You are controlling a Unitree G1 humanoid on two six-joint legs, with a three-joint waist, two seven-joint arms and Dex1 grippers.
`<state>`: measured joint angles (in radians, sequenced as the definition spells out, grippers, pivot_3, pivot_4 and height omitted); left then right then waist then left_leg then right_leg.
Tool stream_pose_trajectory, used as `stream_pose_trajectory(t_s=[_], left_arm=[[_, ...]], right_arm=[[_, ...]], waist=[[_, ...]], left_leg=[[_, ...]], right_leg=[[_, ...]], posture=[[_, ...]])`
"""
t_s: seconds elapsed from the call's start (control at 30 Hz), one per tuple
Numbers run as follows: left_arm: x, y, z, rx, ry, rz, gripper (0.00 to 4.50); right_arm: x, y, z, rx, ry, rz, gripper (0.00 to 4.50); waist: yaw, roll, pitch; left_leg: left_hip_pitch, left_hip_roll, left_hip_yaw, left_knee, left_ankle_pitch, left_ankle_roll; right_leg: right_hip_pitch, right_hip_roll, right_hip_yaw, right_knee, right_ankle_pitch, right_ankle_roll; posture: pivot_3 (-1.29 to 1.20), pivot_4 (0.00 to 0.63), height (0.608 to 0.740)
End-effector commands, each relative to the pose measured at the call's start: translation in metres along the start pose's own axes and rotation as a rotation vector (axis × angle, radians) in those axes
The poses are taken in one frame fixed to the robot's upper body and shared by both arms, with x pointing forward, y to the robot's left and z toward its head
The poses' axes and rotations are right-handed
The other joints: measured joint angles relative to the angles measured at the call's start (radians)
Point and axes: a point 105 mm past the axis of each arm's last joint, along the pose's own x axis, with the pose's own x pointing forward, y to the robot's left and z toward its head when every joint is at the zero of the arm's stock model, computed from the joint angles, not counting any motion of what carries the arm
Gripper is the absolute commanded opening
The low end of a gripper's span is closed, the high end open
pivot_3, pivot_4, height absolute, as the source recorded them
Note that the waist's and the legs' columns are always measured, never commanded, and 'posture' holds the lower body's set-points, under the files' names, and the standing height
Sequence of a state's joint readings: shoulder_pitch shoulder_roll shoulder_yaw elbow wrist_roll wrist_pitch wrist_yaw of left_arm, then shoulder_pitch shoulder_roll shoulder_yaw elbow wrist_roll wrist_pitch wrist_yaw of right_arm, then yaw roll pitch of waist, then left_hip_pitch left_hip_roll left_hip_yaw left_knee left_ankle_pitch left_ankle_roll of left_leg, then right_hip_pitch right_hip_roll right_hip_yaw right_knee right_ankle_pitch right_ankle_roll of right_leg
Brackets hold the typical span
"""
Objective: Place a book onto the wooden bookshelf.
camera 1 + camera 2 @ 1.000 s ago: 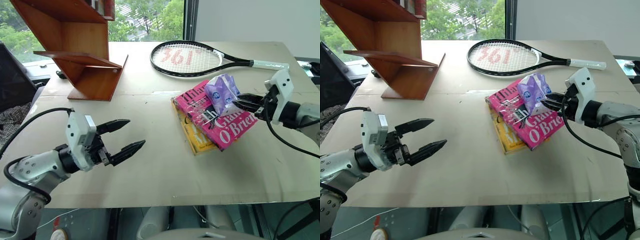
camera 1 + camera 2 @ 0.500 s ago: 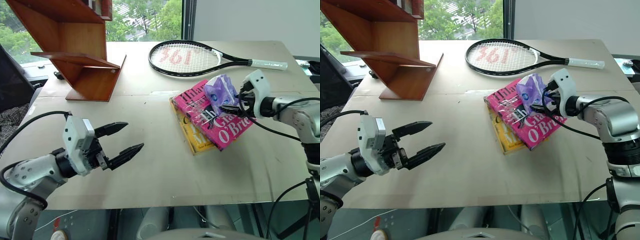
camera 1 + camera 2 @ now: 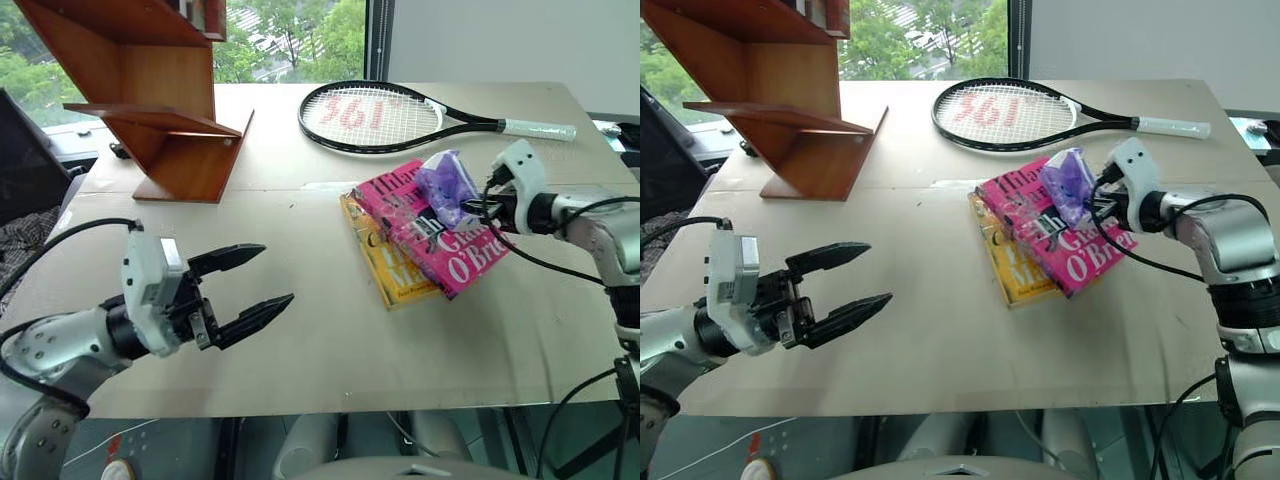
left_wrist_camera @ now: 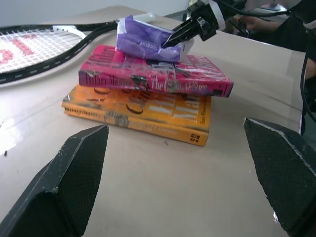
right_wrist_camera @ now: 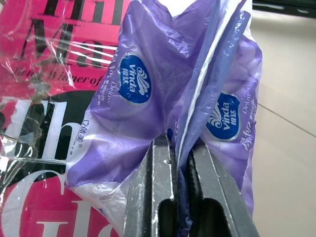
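Observation:
The bright pink book (image 3: 472, 262) lies on a yellow-orange book (image 3: 385, 275) at the table's right of centre. A purple tissue pack (image 3: 447, 187) rests on the pink cover. My right gripper (image 3: 470, 208) is shut on a fold of that pack's wrapper (image 5: 148, 98), with its fingers (image 5: 158, 163) pressed together over the plastic. My left gripper (image 3: 276, 272) hovers open and empty near the front left, pointing toward the books (image 4: 148, 76). The wooden bookshelf (image 3: 165, 110) stands at the far left of the table.
A black tennis racket (image 3: 370, 115) lies at the back behind the books. The two books' spines (image 4: 148, 111) face my left gripper. A window runs behind the shelf, and a dark object (image 3: 25, 150) sits off the table's left edge.
My right gripper has come down a little and closed from open onto the tissue pack's wrapper. The left gripper has stayed where it was, open.

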<state>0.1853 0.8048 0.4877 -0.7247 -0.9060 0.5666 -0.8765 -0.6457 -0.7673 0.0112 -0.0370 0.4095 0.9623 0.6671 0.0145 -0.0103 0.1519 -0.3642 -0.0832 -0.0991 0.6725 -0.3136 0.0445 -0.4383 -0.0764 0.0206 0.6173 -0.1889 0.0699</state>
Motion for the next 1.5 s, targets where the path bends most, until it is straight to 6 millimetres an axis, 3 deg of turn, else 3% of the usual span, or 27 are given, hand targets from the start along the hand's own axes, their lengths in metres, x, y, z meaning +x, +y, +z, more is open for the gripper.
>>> stream_pose_trajectory(t_s=[0.03,0.23,0.57,0.6,0.63,0.77,0.87,0.97,1.03,1.07,1.13,1.2,1.23,1.4,1.5], left_arm=[[0.008,-0.004,0.009,0.030,-0.030,-0.056,4.50],[0.022,-0.009,0.013,0.025,-0.067,-0.148,4.50],[0.038,-0.010,0.012,0.030,-0.077,-0.227,4.50],[0.038,-0.010,0.012,0.030,-0.074,-0.231,4.50],[0.037,-0.010,0.012,0.030,-0.072,-0.232,4.50],[0.035,-0.007,0.011,0.027,-0.068,-0.229,4.50],[0.033,-0.006,0.009,0.020,-0.059,-0.210,4.50],[0.032,-0.007,0.010,0.022,-0.059,-0.199,4.50],[0.030,-0.007,0.010,0.023,-0.059,-0.190,4.50],[0.029,-0.008,0.010,0.024,-0.059,-0.188,4.50],[0.026,-0.009,0.012,0.041,-0.065,-0.178,4.50],[0.022,-0.010,0.011,0.046,-0.054,-0.171,4.50],[0.020,-0.010,0.010,0.044,-0.050,-0.163,4.50],[0.014,-0.013,0.009,0.037,-0.038,-0.126,4.50],[0.012,-0.016,0.008,0.031,-0.036,-0.106,4.50]], right_arm=[[-0.042,-0.026,0.016,0.040,-0.097,-0.129,0.02],[-0.089,-0.045,-0.008,0.143,-0.088,-0.267,0.02],[-0.100,-0.073,-0.085,0.152,0.127,-0.464,0.02],[-0.100,-0.073,-0.086,0.151,0.124,-0.445,0.56],[-0.100,-0.073,-0.086,0.147,0.120,-0.437,0.62],[-0.110,-0.069,-0.067,0.056,0.098,-0.408,2.65],[-0.102,-0.041,-0.019,-0.023,-0.029,-0.263,3.83],[-0.083,-0.032,0.004,-0.053,-0.071,-0.207,3.50],[-0.066,-0.030,0.011,-0.096,-0.053,-0.186,2.68],[-0.057,-0.031,0.013,-0.117,-0.036,-0.183,2.05],[-0.041,-0.034,0.013,-0.173,0.013,-0.175,1.32],[-0.027,-0.038,0.012,-0.223,0.058,-0.174,0.26],[-0.022,-0.040,0.011,-0.247,0.079,-0.172,0.06],[0.001,-0.042,0.004,-0.338,0.150,-0.122,0.06],[0.011,-0.026,0.010,-0.319,0.124,-0.029,0.06]], waist=[[0.002,0.001,0.001],[-0.001,0.002,0.001],[-0.007,0.002,0.001],[-0.008,0.002,0.001],[-0.008,0.002,0.001],[-0.010,0.004,0.002],[-0.016,0.004,0.002],[-0.028,0.004,0.002],[-0.028,0.003,0.002],[-0.027,0.003,0.002],[-0.026,0.002,0.002],[-0.025,0.002,0.002],[-0.022,0.002,0.003],[-0.025,0.003,0.003],[-0.026,0.003,0.003]], left_leg=[[-0.001,0.000,0.000,0.000,0.000,0.000],[-0.001,0.000,0.000,-0.001,0.000,0.000],[0.002,0.001,0.006,-0.001,0.000,0.000],[0.002,0.001,0.006,-0.001,0.000,0.000],[0.002,0.001,0.007,-0.001,0.000,0.000],[0.003,0.001,0.007,-0.001,0.000,0.000],[0.003,0.001,0.007,-0.001,0.000,0.000],[0.003,0.002,0.008,-0.001,0.000,0.000],[0.003,0.002,0.008,0.000,0.000,0.000],[0.003,0.002,0.008,0.000,0.000,0.000],[0.003,0.002,0.007,0.000,0.000,0.000],[0.001,0.001,0.007,0.000,0.000,0.000],[0.001,0.001,0.007,-0.001,0.000,0.000],[-0.002,0.001,0.007,-0.002,0.000,0.000],[-0.002,0.001,0.007,-0.003,0.000,0.000]], right_leg=[[0.000,0.000,-0.001,0.000,0.000,0.000],[-0.001,0.000,0.000,-0.001,0.000,0.000],[-0.001,0.004,0.006,0.003,0.000,0.000],[-0.001,0.004,0.006,0.003,0.000,0.000],[-0.001,0.004,0.006,0.003,0.000,0.000],[-0.001,0.004,0.007,0.003,0.000,0.000],[-0.001,0.004,0.007,0.003,0.000,0.000],[-0.001,0.004,0.008,0.003,0.000,0.000],[-0.001,0.004,0.007,0.003,0.000,0.000],[-0.001,0.004,0.007,0.003,0.000,0.000],[-0.001,0.004,0.007,0.003,0.000,0.000],[-0.002,0.004,0.007,0.003,0.000,0.000],[-0.003,0.004,0.007,0.002,0.000,0.000],[-0.005,0.003,0.007,0.001,0.000,0.000],[-0.005,0.002,0.007,0.000,0.000,0.000]], posture=[[0.00,0.150,0.740],[0.00,0.150,0.740],[0.00,0.150,0.740],[0.00,0.150,0.740],[0.00,0.150,0.740],[0.00,0.150,0.740],[0.00,0.150,0.740],[0.00,0.150,0.740],[0.00,0.150,0.740],[0.00,0.150,0.740],[0.00,0.150,0.740],[0.00,0.150,0.740],[0.00,0.150,0.740],[0.00,0.150,0.740],[0.00,0.150,0.740]])
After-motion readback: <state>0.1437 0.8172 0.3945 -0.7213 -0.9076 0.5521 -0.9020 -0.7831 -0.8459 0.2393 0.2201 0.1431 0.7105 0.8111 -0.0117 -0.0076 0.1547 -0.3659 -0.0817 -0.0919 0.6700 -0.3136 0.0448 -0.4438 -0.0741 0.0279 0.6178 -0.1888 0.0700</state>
